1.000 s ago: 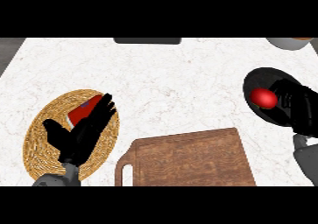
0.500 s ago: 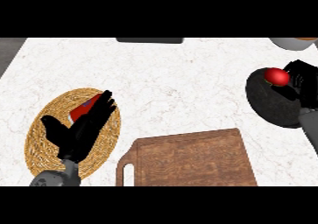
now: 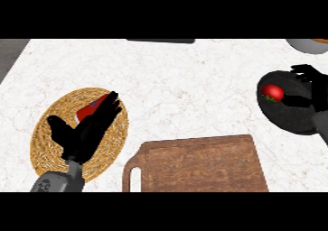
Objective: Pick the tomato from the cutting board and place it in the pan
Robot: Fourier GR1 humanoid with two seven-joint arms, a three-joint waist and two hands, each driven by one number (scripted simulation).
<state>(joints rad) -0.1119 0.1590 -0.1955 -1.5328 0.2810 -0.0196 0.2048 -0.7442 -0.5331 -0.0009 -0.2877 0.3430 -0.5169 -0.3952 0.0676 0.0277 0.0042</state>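
Note:
The red tomato [image 3: 273, 93] with its green stem lies in the black pan [image 3: 291, 118] at the right edge of the counter. My right hand [image 3: 316, 90] hovers over the pan's right half, fingers spread, just right of the tomato and apart from it. The wooden cutting board [image 3: 201, 164] sits bare at the lower middle. My left hand [image 3: 85, 131] rests open, fingers up, over a round woven mat [image 3: 49, 149] at the left.
A red and dark object [image 3: 90, 108] lies on the woven mat, partly hidden by my left hand. A grey bowl [image 3: 310, 45] stands at the top right corner. A dark flat item [image 3: 161, 40] shows at the counter's far edge.
The tomato has left my right hand and now lies in the pan. The right hand's fingers have spread and pulled to the right. The left hand has stayed still.

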